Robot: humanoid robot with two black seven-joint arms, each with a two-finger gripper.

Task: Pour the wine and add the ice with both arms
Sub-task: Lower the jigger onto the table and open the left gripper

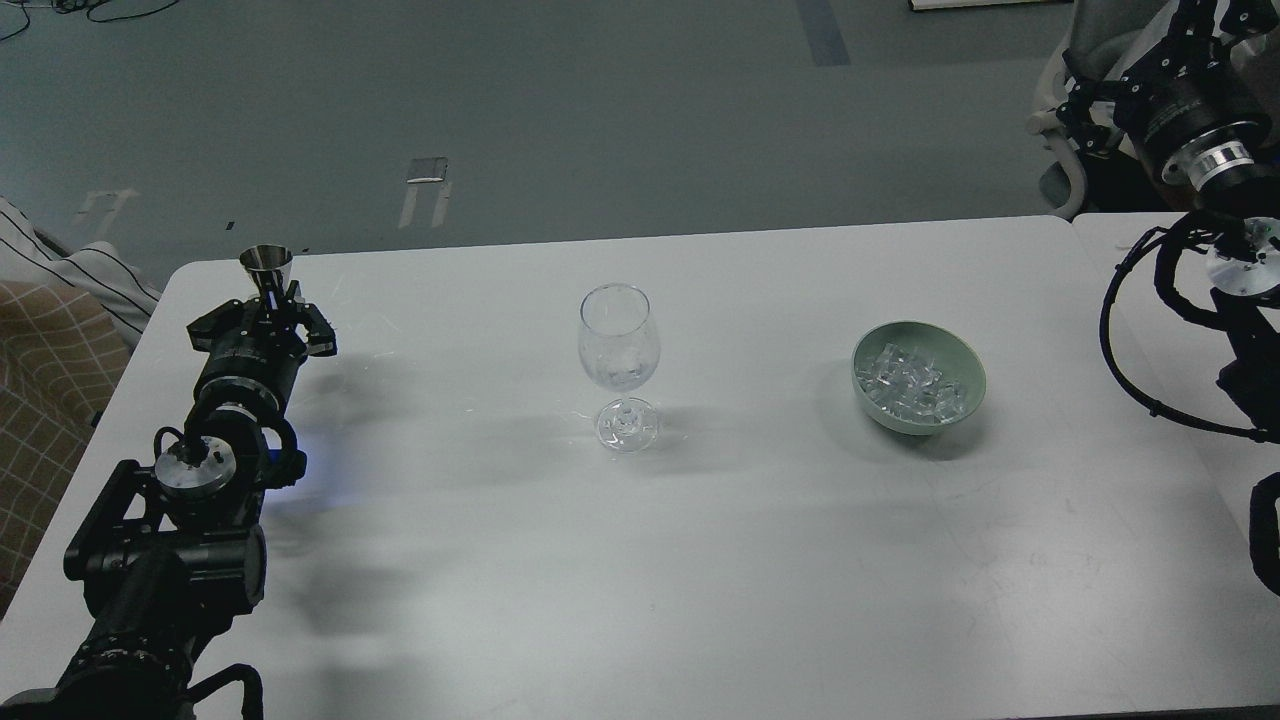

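The left gripper [268, 312] is clamped on a small metal cup [266, 264], well left of the wine glass [618, 350]; the ice [910, 385] sits in the green bowl [968, 362] farther right. The right gripper [1140, 70] is apart.

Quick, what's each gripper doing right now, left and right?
Left gripper: shut on the small metal cup, held upright.
Right gripper: holds nothing visible; open.
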